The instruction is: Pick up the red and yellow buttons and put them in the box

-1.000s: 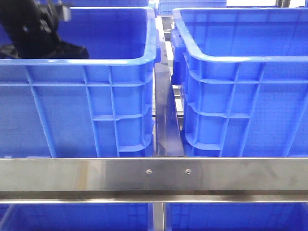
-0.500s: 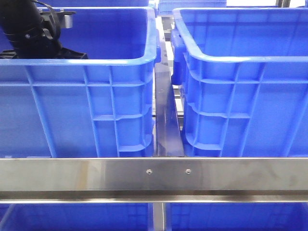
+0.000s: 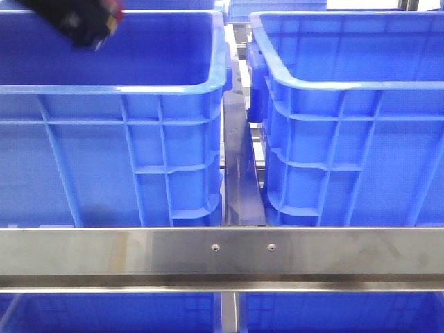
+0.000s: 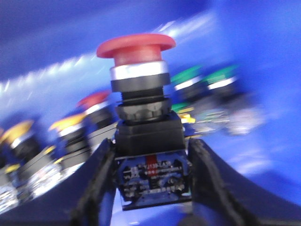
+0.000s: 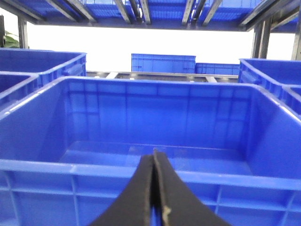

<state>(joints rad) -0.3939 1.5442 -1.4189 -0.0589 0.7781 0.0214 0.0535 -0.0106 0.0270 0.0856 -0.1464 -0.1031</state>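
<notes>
My left gripper (image 4: pixel 151 174) is shut on the black and blue body of a red button (image 4: pixel 136 47) with a wide mushroom cap, held upright above the floor of a blue crate. Behind it, blurred, lie yellow buttons (image 4: pixel 19 134), another red one (image 4: pixel 94 100) and green ones (image 4: pixel 188 75). In the front view the left gripper (image 3: pixel 83 21) is a dark blur over the left crate (image 3: pixel 118 90), with a speck of red beside it. My right gripper (image 5: pixel 154 157) is shut on nothing, in front of the rim of an empty blue box (image 5: pixel 70 167).
A second blue crate (image 3: pixel 347 87) stands to the right of the left one, with a dark metal rail (image 3: pixel 239 173) in the gap between them. A steel crossbar (image 3: pixel 222 250) runs across the front. More blue crates (image 5: pixel 162 63) stand further back.
The left arm has risen from low inside the left crate to the top of the front view, and now shows a speck of red. Crates unchanged.
</notes>
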